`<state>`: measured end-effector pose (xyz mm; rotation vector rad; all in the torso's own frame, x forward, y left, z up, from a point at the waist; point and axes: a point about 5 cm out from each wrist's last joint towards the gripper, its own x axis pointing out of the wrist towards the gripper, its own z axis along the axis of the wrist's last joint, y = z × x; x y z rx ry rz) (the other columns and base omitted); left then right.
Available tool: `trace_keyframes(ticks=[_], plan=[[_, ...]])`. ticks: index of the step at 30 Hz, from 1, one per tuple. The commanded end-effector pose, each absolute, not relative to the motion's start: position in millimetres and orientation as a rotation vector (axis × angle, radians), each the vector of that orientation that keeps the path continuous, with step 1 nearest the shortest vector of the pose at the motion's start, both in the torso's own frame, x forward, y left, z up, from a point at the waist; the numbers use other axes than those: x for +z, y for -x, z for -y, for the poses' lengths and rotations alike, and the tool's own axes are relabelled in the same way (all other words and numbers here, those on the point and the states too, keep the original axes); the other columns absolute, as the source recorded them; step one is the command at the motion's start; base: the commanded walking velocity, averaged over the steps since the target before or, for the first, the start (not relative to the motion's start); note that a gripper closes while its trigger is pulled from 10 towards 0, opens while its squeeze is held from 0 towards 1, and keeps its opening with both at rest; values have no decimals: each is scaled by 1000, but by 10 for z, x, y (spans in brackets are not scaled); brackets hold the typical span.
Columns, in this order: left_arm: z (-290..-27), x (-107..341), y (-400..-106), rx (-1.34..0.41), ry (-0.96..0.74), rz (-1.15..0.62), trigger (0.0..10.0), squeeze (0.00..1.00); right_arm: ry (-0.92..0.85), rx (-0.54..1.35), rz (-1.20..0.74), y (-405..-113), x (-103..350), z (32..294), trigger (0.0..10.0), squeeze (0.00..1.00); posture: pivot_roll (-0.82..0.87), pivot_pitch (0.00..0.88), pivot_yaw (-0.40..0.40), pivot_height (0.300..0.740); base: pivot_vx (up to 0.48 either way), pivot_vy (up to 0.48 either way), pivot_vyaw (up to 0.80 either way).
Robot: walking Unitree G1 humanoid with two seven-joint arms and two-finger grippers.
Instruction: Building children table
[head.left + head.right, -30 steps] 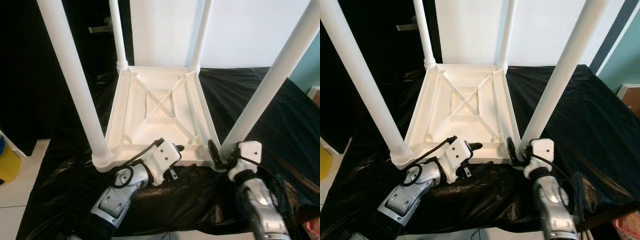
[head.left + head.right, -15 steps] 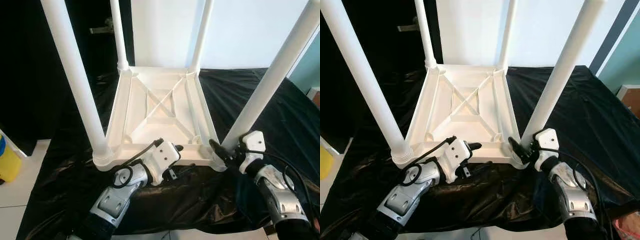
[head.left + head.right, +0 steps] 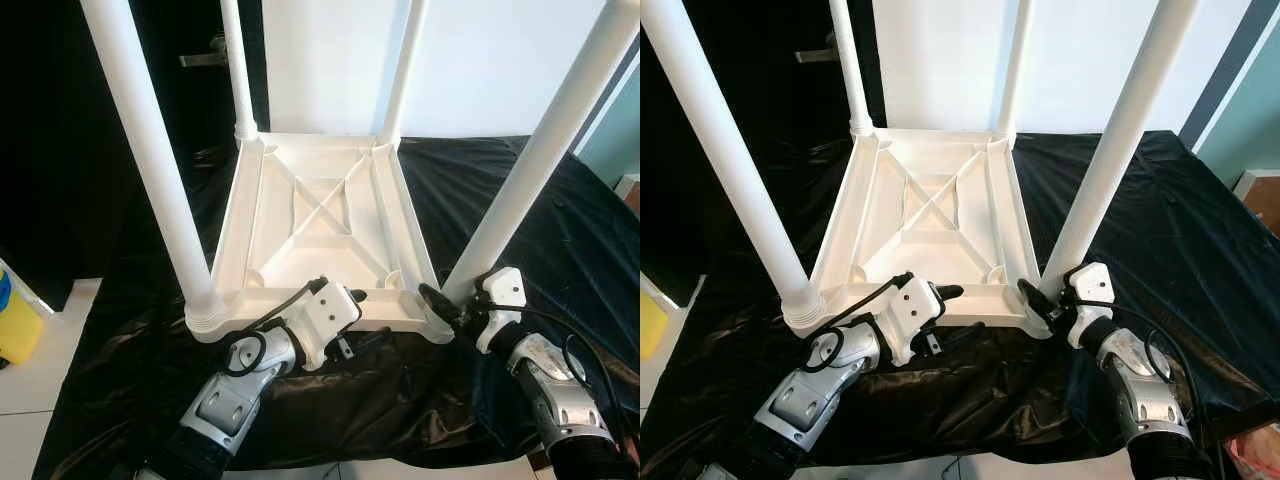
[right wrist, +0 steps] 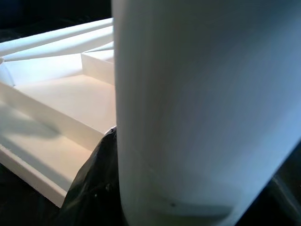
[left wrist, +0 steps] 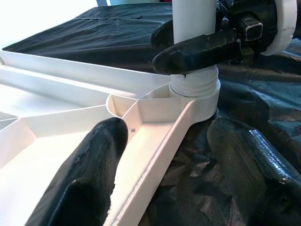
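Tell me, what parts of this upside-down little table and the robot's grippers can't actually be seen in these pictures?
- Table: the tops of all four legs are cut off by the upper edge of both eye views.
- Near right leg: it blocks the right wrist view, hiding the right gripper fingers' far side.
- Left gripper: its wrist housing covers part of the fingers in the eye views.
- Tabletop face: turned down on the black sheet.

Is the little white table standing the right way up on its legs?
No, the table lies upside down on the black sheet, with all four white legs pointing up, including the near right leg.
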<state>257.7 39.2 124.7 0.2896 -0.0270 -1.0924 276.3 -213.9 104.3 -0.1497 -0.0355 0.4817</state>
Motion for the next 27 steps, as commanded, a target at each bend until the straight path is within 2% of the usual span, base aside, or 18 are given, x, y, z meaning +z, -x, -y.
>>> trace_keyframes(ticks=[1, 8, 17, 21, 27], plan=[[-390, 1225, -2566, -1094, -295, 19, 10000, 0, 136, 440, -34, -2712, 912, 2187, 10000, 0, -23, 0, -32, 740, 0, 0, 0], [-385, 1221, -2550, -1110, -296, 15, 10000, 0, 115, 207, -33, -2678, 892, 2175, 10000, 0, -33, 0, -17, 740, 0, 0, 0], [-373, 1221, -2546, -1116, -298, 14, 10000, 0, 88, 0, -48, -2643, 848, 2080, 10000, 0, -32, 0, -22, 740, 0, 0, 0], [-364, 1221, -2541, -1111, -290, 14, 10000, 0, 49, -176, -54, -2616, 817, 1876, 10000, 0, -26, 0, -32, 740, 0, 0, 0], [-367, 1215, -2532, -1105, -286, 11, 10000, 0, 15, -267, -40, -2658, 859, 1783, 10000, 0, -20, 0, -37, 740, 0, 0, 0]])
